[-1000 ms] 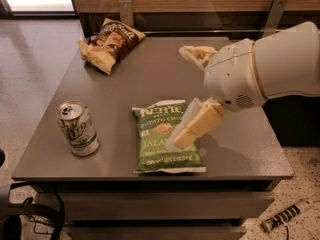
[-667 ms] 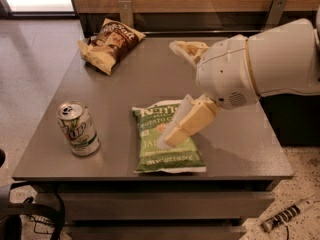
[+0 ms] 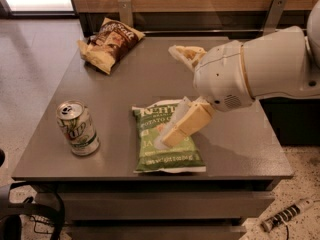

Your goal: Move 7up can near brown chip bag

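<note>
The 7up can (image 3: 77, 128) stands upright near the front left corner of the grey table (image 3: 135, 79). The brown chip bag (image 3: 111, 43) lies at the back left of the table, well apart from the can. My gripper (image 3: 167, 96) hangs over the middle of the table, to the right of the can and not touching it. It is open and empty, with one cream finger pointing toward the back and the other lying over a green chip bag (image 3: 150, 154).
The green chip bag lies flat at the front middle, between the can and my arm. A wooden wall and metal brackets (image 3: 126, 11) run behind the table. A power strip (image 3: 287, 215) lies on the floor at the lower right.
My arm and gripper have shifted a little to the left, over the green bag. The can and both bags have not moved.
</note>
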Available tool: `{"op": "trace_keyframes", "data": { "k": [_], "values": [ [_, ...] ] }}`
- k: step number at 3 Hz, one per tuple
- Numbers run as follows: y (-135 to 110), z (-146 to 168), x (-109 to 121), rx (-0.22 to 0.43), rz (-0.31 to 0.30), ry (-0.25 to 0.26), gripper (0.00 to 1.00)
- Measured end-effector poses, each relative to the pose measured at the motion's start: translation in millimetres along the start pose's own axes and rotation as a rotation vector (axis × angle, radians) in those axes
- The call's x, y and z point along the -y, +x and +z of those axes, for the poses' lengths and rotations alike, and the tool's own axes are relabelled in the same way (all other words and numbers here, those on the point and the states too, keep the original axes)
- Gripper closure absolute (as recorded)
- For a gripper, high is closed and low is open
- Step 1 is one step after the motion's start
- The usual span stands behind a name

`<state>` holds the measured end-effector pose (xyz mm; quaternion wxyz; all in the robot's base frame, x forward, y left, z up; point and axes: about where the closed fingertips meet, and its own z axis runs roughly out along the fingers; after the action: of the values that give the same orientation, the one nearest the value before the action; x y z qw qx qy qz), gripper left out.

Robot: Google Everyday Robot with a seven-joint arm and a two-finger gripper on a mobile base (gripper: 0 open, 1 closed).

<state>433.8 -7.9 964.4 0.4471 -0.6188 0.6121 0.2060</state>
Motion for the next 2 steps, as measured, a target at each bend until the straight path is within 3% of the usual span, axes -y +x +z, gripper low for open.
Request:
{"op": "trace_keyframes", "data": {
  "k": [2],
  "values": [
    [20.8, 74.8, -4.9, 0.127, 0.095, -0.059, 0.00]
  ]
}}
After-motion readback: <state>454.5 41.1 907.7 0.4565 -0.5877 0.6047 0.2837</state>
